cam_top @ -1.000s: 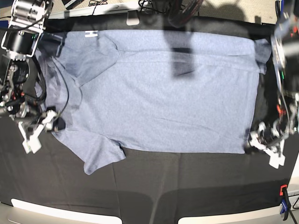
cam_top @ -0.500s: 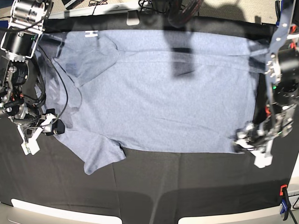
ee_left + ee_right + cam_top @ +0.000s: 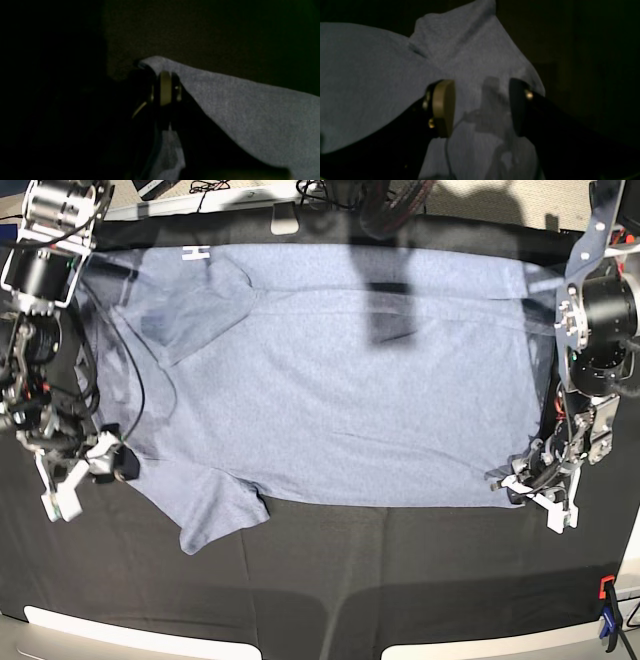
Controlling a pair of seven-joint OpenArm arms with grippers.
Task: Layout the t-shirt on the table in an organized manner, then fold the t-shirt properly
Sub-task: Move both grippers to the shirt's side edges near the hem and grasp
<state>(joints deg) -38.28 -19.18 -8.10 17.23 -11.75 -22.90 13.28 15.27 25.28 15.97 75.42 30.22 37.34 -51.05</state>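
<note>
The light heather blue-grey short-sleeved cotton t-shirt (image 3: 340, 380) lies spread nearly flat across the far half of the wide desk dressed in matte black cloth (image 3: 400, 570), its hem toward the base view's right and its shoulders toward the left; one sleeve sticks out at the near left, and a folded-over flap near the far left corner hides most of the white lettering, of which only a scrap shows at the shirt's far edge. The left end effector (image 3: 165, 87) is clenched on the near hem corner of the shirt, cloth pinched between its pads and a small fold rising over them; most of that wrist picture is too dark to read. The right end effector (image 3: 480, 107) stands released, jaws wide apart over bunched cloth at the shoulder edge by the sleeve, and whether its pads touch the fabric cannot be made out. In the base view both arms partly cover the shirt's side edges, and a dark blurred shadow crosses its far middle. An orange and blue clamp (image 3: 607, 610) grips the desk's near right edge
</note>
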